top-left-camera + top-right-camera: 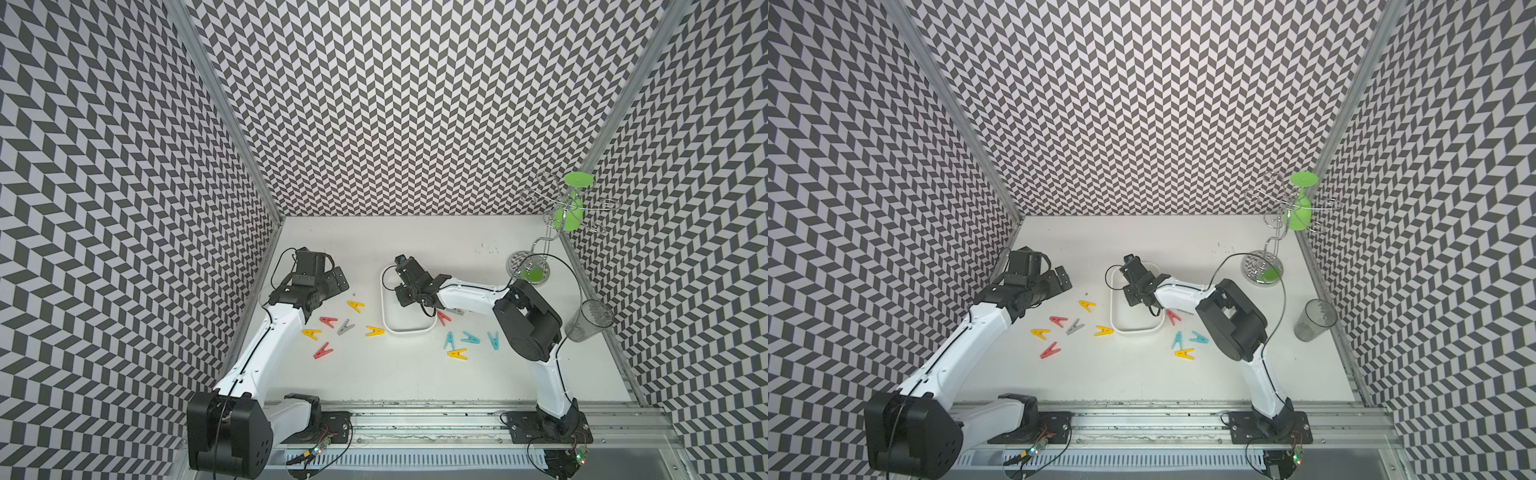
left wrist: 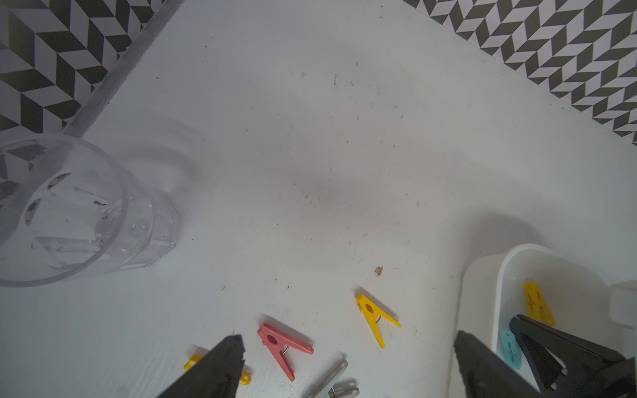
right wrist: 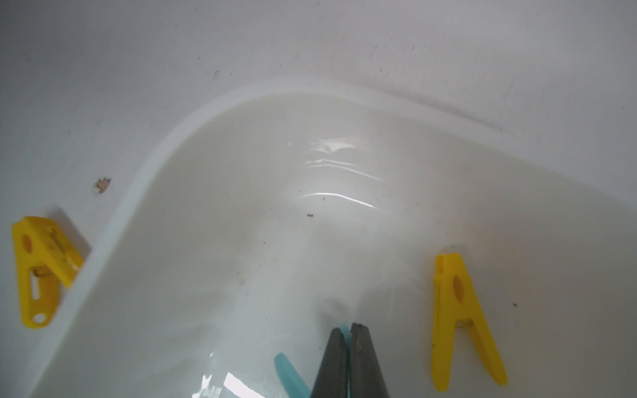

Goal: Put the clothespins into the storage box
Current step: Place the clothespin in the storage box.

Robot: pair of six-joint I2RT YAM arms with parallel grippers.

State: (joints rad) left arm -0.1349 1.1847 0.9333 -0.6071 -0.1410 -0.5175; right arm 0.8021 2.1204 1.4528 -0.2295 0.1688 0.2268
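well, the right gripper is pinched shut on a light blue clothespin low inside the storage box, beside a yellow clothespin lying on its floor; if the jaws part slowly the springy peg might cling to the gripper or flick out over the rim. the left gripper hangs wide open and empty over the loose clothespins on the table, and a careless dip could knock them towards the clear cup.

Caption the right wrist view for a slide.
Right gripper shut on a light blue clothespin over the storage box, a yellow clothespin lying inside.
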